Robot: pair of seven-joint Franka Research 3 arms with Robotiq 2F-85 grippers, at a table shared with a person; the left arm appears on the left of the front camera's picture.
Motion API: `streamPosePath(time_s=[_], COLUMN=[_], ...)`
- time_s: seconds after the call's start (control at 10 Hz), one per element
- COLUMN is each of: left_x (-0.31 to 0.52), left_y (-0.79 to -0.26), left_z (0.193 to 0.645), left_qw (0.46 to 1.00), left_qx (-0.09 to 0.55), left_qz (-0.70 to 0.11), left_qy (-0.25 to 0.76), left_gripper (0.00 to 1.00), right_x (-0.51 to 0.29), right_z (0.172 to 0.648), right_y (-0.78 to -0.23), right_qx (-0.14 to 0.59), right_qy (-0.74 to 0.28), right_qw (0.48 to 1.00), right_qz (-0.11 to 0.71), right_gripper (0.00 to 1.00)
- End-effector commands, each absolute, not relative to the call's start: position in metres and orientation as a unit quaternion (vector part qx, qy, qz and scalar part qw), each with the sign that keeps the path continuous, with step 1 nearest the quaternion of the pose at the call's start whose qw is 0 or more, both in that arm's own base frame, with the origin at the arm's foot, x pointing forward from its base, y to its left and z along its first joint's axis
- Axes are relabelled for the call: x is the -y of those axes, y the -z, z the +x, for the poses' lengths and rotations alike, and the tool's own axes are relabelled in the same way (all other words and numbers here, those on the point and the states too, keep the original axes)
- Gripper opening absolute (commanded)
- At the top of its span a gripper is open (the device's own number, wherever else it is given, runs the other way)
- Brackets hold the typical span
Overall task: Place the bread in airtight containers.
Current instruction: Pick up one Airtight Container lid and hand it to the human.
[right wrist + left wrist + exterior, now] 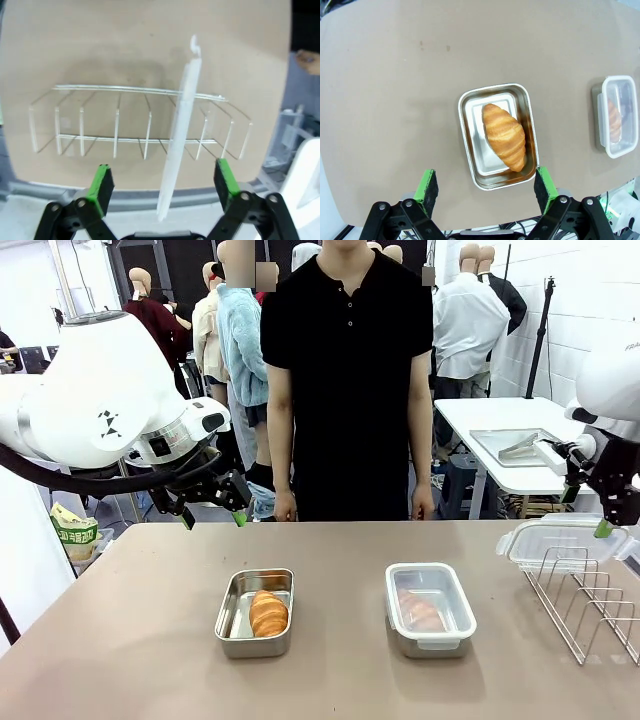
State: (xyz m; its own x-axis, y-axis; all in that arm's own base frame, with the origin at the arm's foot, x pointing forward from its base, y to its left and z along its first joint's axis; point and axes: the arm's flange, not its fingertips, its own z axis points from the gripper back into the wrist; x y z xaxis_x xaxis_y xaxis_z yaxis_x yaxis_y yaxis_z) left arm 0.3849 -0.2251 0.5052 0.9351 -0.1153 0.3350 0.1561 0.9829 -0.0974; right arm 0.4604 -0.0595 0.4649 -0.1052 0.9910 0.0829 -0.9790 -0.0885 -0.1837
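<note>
One bread (268, 613) lies in an open steel airtight container (232, 625) left of the table's middle. The other bread (419, 611) shows through the clear lid shut on the second container (431, 609). My left gripper (212, 510) hangs open above the table's far left. Its wrist view looks straight down on the open container (467, 125) and its bread (505, 136), with the lidded container (616, 122) at the edge and the gripper (485, 182) empty. My right gripper (587, 510) is open over a loose clear lid (562, 540). The lid (181, 115) stands edge-on between the fingers, touching neither.
A wire rack (585, 605) stands at the table's right edge with the loose lid resting on it; in the right wrist view the rack (120, 125) lies below. A person (348, 380) stands at the far side, hands down. A side table holds a steel tray (505, 447).
</note>
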Motion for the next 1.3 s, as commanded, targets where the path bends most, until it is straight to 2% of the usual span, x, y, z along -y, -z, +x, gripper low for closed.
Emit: streamPosePath(time_s=[0.0,0.6,0.7,1.2], left_x=[0.224,0.224,0.224,0.224], left_y=[-0.506,-0.506,-0.506,-0.506], left_z=[0.385,0.385,0.385,0.385], left_qw=[0.982,0.982,0.982,0.982], left_qx=[0.168,0.168,0.168,0.168], left_qz=[-0.058,-0.058,-0.058,-0.058], left_qy=[0.069,0.069,0.069,0.069], left_gripper=[1.0,1.0,1.0,1.0], right_x=[0.062,0.06,0.06,0.061], right_z=[0.467,0.481,0.482,0.485], right_y=[-0.452,-0.432,-0.431,-0.429], right_qx=[0.135,0.118,0.118,0.115], right_qy=[-0.719,-0.728,-0.732,-0.738], right_qw=[0.68,0.676,0.671,0.665], right_qz=[-0.053,-0.008,-0.011,-0.006], right_gripper=[1.0,1.0,0.96,0.08])
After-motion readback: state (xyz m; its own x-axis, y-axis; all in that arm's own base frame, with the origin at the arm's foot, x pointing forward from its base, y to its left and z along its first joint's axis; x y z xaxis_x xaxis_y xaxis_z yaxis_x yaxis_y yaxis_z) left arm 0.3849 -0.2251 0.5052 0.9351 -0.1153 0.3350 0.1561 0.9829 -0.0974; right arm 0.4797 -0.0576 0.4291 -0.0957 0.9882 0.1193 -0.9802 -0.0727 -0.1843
